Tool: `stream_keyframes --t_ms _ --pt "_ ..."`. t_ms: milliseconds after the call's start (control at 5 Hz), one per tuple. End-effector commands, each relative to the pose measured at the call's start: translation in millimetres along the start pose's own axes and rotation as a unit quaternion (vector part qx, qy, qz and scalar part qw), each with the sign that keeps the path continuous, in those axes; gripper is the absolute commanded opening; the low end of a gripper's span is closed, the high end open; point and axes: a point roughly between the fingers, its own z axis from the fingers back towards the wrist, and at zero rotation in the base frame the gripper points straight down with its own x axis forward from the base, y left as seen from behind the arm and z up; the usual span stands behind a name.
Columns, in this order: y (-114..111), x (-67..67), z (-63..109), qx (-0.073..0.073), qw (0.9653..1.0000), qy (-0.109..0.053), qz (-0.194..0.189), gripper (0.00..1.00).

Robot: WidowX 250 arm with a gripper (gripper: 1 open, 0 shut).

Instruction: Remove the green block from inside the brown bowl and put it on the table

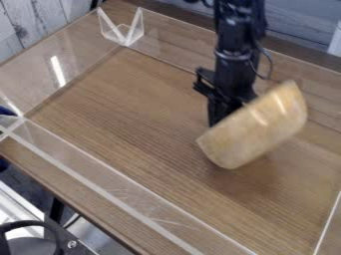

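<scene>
The brown bowl is tipped steeply on its side, and only its pale wooden underside faces the camera. My gripper points down at the bowl's left rim and is shut on that rim. Its fingertips are partly hidden by the bowl. The green block is hidden; the bowl's inside faces away from view. The bowl's lower edge sits close to the table, right of centre.
Low clear acrylic walls edge the tabletop along the front and left. A small clear acrylic stand sits at the back left corner. Bare wood stretches left of and in front of the bowl.
</scene>
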Motion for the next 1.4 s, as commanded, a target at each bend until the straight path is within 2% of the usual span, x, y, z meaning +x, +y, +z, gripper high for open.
stream_keyframes --t_ms 0,600,1200 --pt "-17 12.0 1.6 0.005 0.9995 -0.019 -0.023 0.00" --pt "-20 16.8 -17.8 0.010 0.9992 -0.010 -0.037 0.00" --pt "-14 17.9 -26.5 0.015 0.9991 -0.004 -0.041 0.00"
